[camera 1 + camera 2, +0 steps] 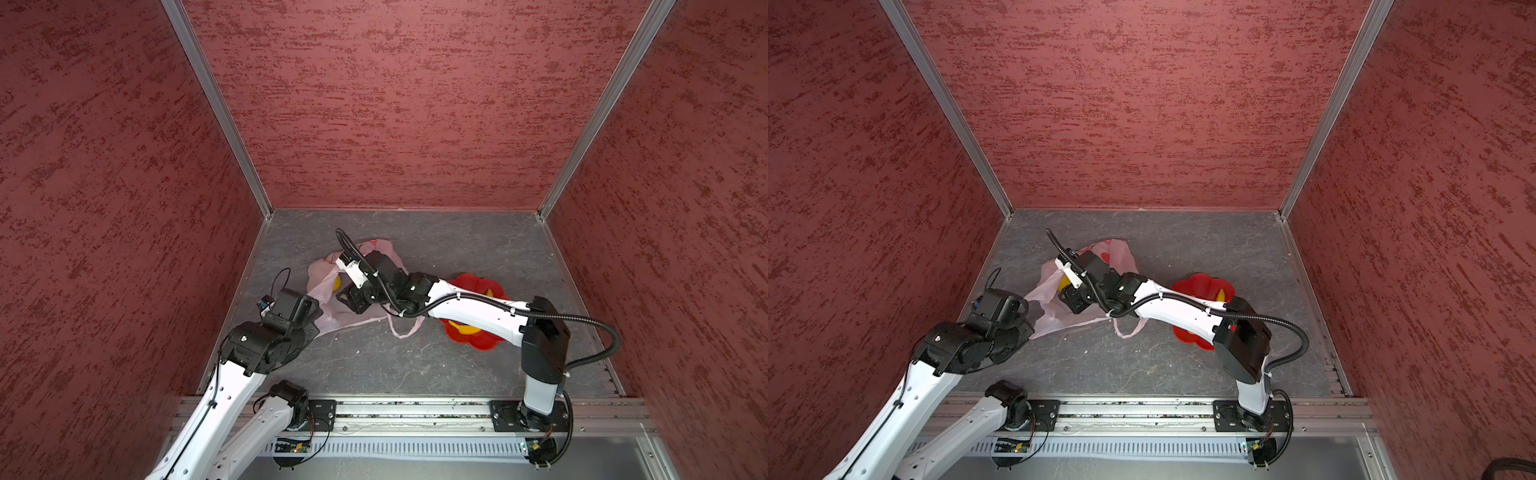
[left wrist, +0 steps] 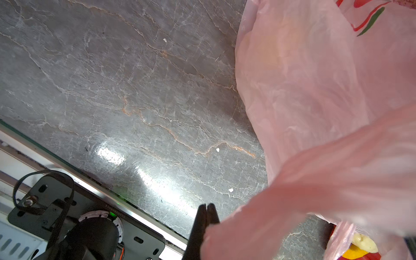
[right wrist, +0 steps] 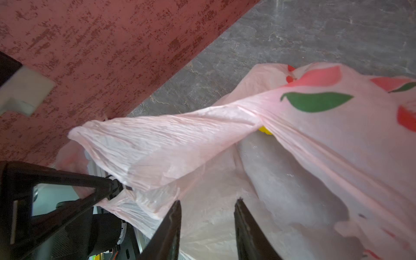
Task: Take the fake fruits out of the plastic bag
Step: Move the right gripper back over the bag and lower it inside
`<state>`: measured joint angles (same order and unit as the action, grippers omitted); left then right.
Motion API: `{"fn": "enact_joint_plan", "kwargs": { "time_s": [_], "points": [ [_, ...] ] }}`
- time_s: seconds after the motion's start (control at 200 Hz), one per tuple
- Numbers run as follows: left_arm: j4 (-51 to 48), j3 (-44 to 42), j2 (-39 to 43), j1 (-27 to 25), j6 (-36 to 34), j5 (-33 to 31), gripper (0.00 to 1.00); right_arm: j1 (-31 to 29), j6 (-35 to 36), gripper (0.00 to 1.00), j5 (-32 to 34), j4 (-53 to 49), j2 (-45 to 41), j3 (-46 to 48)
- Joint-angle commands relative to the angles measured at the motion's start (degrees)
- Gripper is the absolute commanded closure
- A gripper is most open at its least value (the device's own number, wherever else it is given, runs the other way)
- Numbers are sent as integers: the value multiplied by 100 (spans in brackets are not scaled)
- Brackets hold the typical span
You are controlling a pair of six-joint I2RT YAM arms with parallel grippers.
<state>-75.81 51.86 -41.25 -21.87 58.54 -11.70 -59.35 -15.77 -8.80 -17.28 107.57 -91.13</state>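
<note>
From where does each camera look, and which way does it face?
Both top views: high above the robot's base, looking down at the table, bag and red dish; left arm and right arm show.
Left wrist: on the left arm, facing table and bag; left gripper shows, shut on the bag.
Right wrist: on the right arm, facing into the bag's mouth; right gripper shows, open.
Shared: all see the bag.

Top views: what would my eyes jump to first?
Probably the crinkly pink plastic bag in the middle of the grey tabletop. The left fingers pinch its edge, and the right fingers stand apart at its open mouth, where a yellow fruit peeks out. Then the bright red flower-shaped dish to its right, partly under the right arm.
</note>
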Motion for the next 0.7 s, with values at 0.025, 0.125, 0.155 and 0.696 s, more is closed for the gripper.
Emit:
{"fn": "enact_joint_plan", "kwargs": {
  "time_s": [0.025, 0.125, 0.155, 0.696],
  "points": [
    [32, 18, 139, -19, 57, -145, 100, -15, 14, 60, 197, -128, 310, -218],
    [-20, 13, 247, -19, 68, -183, 100, -21, -133, 60, 453, -165, 519, -286],
    [-35, 9, 275, -17, 64, -198, 100, -15, -181, 60, 493, -150, 581, -298],
    [333, -2, 301, -10, -82, -183, 100, -15, -212, 74, 682, 486, 953, 123]
  ]
}}
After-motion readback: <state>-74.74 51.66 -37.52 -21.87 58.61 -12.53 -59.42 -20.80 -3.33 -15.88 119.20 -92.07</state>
